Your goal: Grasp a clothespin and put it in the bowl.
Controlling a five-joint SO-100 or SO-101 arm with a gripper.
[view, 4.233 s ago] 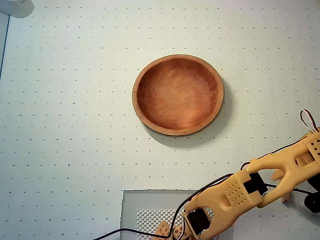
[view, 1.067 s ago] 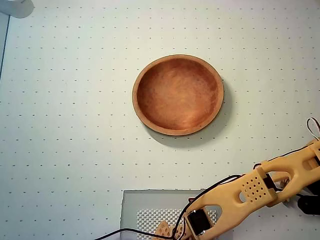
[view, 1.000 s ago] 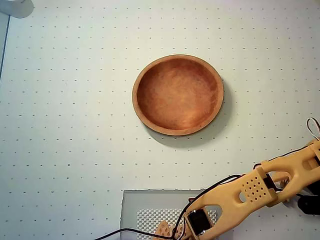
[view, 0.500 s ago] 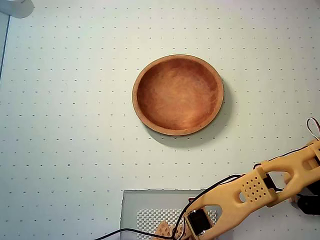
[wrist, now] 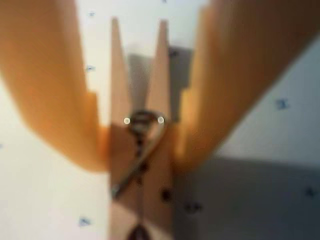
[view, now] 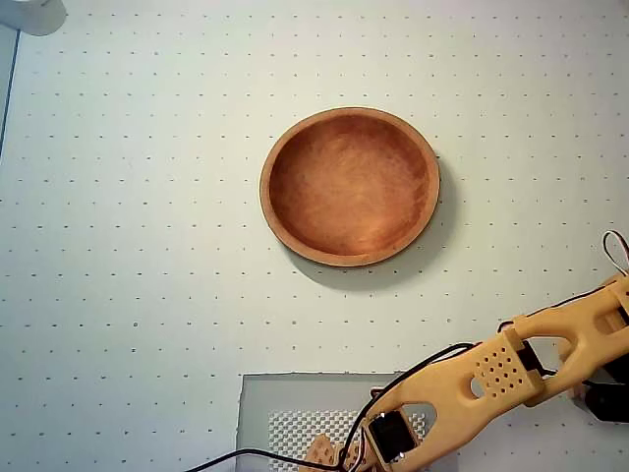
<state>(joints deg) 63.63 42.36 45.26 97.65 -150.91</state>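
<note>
In the wrist view, the light-wood clothespin (wrist: 159,90) lies lengthwise between my two yellow fingers, metal coil at its middle. The fingers press on its two sides near the coil, so my gripper (wrist: 140,157) is shut on it, low over the dotted white table. In the overhead view the yellow arm (view: 491,379) reaches to the lower right edge. It hides the clothespin, and the gripper end (view: 593,395) barely shows there. The reddish-brown bowl (view: 265,187) sits empty at the centre, well up and left of the gripper.
A grey mat (view: 295,398) with a white mesh patch (view: 295,430) lies at the bottom edge by the arm's base. A black cable (view: 423,365) runs along the arm. A white object (view: 29,12) fills the top left corner.
The arm swung right and lowered compared with several seconds ago. In the last second it hardly moved and the gripper closed, and the bits of clothespin seen through the arm stayed much the same.
</note>
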